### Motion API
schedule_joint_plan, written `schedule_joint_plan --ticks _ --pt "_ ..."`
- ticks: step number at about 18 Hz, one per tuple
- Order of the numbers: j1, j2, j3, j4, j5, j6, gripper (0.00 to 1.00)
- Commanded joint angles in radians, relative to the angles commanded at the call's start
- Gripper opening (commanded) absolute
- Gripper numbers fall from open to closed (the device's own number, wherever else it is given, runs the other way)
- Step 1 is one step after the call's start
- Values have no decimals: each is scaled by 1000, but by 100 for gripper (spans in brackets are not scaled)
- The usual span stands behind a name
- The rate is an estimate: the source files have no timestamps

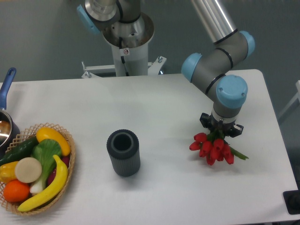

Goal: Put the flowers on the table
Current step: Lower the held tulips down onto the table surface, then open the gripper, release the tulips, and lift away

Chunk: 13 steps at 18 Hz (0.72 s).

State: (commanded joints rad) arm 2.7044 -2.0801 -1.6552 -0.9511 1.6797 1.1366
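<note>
Dark ribbed cylinder vase point(123, 153): upright, left of flowers; fruit basket point(35, 166) beyond. Red tulip flowers point(212, 147): bunched, green stems, pinched by gripper point(220, 131) low over table point(164, 103).

No legible text, seemingly.

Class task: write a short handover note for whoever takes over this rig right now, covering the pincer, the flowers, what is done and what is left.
Pincer: shut on the flowers, pointing down.
Flowers: low over the right side of the table, right of the dark cylindrical vase; whether they touch the surface cannot be told.
Done: flowers brought down to the table.
Left: set them down, open the pincer, lift away.
</note>
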Motion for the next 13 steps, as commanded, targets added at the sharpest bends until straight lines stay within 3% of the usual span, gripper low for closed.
schedule_joint_plan --ticks 1,7,10,13 --pt "0 3 2 3 0 5 98" --pt "23 31 -5 32 -25 3 100" --pt "73 81 -3 34 -64 11 100" --pt "141 120 -5 31 -118 118 100"
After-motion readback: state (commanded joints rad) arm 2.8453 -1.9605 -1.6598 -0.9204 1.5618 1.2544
